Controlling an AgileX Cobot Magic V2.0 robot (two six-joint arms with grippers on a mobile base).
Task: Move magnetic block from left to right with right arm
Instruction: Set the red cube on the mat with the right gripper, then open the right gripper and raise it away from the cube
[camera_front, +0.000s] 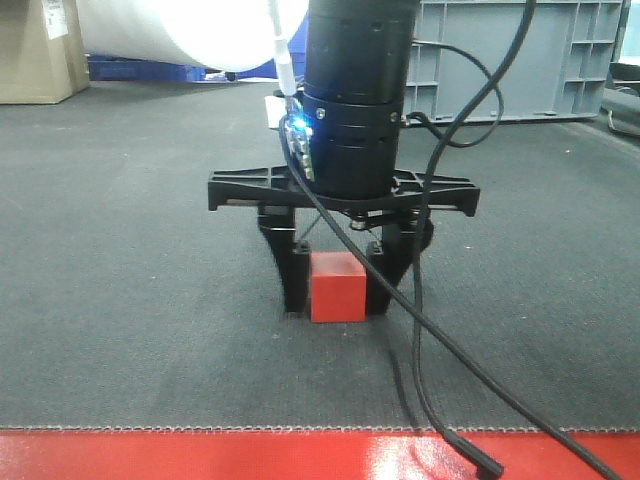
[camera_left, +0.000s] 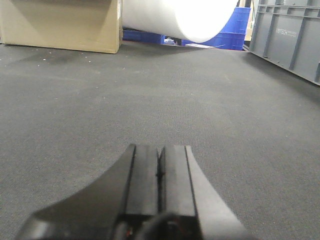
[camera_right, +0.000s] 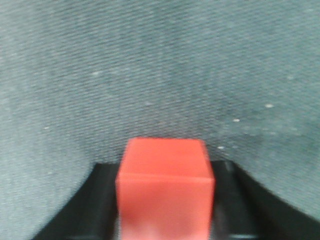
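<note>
Magnetic block (camera_front: 337, 287), a small red cube, sat on the dark grey mat (camera_front: 120, 300) between the two black fingers of the right hand (camera_front: 336, 285). In the front view the left-side finger (camera_front: 287, 265) stood against one face of the cube and the other finger (camera_front: 383, 275) against the opposite face, so the hand was pinching the block. The cube's lower edge appeared level with the fingertips at the mat; whether it rested on the mat or was just lifted could not be told. The right wrist view showed the same: the block (camera_right: 165, 187) filled the gap between the dark fingers, its top face squarely toward the camera, slightly blurred.

Above the hand rose the arm's thick black cylindrical wrist (camera_front: 355, 100), with a small blue light (camera_front: 297, 124) glowing on its side. Black cables (camera_front: 440, 300) looped down from it and trailed across the mat toward the glossy red table edge (camera_front: 250, 455) at the bottom of the front view.

The left hand (camera_left: 159, 172) was held well above bare mat, its two pads pressed together with only a thin seam between them, holding nothing. Beyond it stood a cardboard box (camera_left: 65, 25), a large white roll (camera_left: 185, 17), and a grey plastic crate (camera_left: 290, 35).
</note>
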